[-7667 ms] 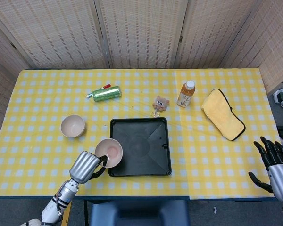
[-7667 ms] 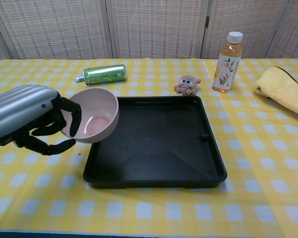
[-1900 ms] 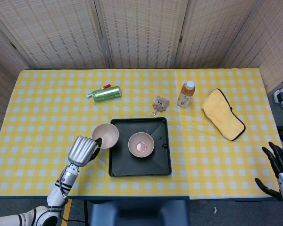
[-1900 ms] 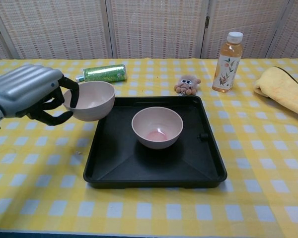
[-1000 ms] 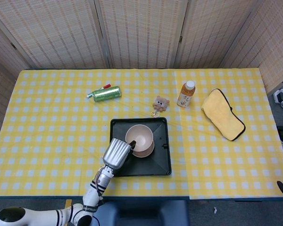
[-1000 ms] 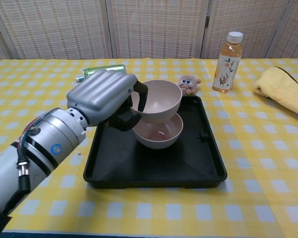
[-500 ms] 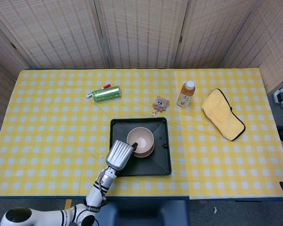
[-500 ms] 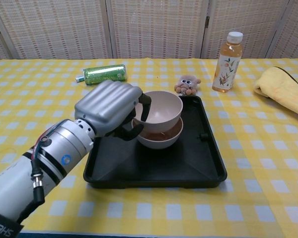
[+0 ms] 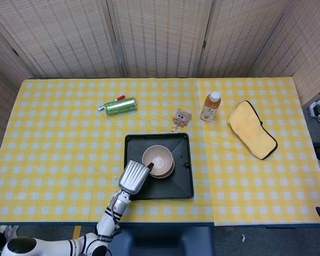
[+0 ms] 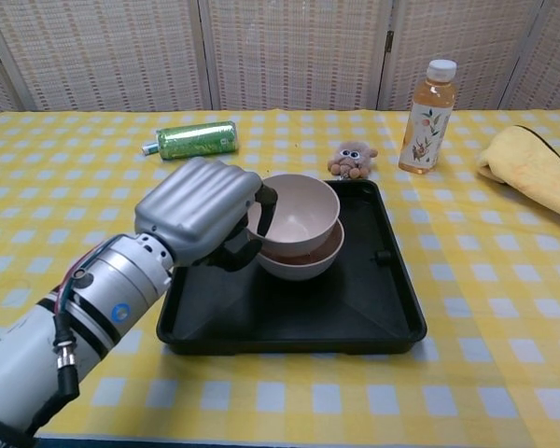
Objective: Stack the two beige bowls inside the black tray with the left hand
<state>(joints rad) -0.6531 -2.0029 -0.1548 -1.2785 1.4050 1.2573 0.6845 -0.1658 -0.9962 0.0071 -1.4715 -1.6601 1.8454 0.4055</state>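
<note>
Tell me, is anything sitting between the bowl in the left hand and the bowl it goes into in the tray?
Nothing visible. The left hand grips the upper bowl by its rim, just above the lower bowl inside the black tray, apparently slightly tilted.

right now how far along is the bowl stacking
Nearly done. One bowl already sits in the tray. The second bowl is just over it, tilted slightly, with the left hand gripping its near rim. Left: settle it, let go and pull the hand away.
</note>
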